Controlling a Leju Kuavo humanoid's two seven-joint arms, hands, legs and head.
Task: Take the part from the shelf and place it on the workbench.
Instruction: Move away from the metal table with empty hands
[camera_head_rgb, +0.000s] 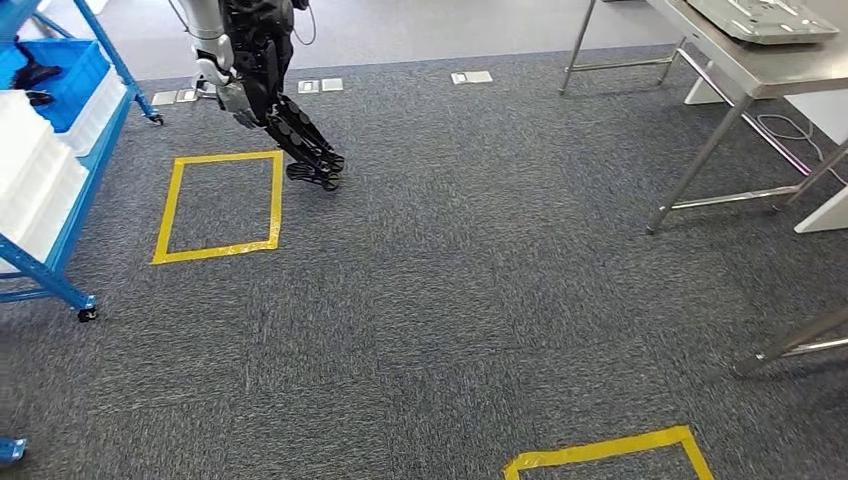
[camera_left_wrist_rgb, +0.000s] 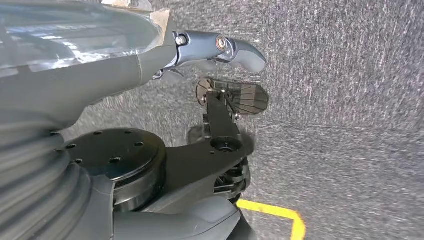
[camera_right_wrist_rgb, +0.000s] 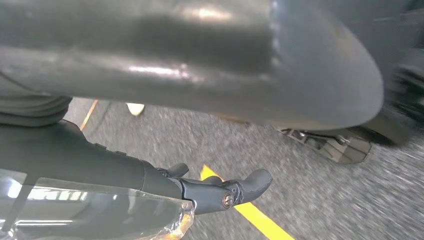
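Grey ribbed wrist cover, left hand (camera_left_wrist_rgb: 220, 47) with brass-coloured screws, perhaps plastic-wrapped forearm.

Even, bright overhead light fills the head view; the carpet (camera_head_rgb: 450, 260) is sharp, and the steel desk (camera_head_rgb: 760, 60) casts only faint shadows. Both wrist views are motion-blurred, with glare streaks on the left hand (camera_left_wrist_rgb: 220, 47) and right hand (camera_right_wrist_rgb: 225, 192).

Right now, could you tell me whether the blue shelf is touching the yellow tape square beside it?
Apart. The head view shows grey carpet between the blue shelf and the yellow tape square.
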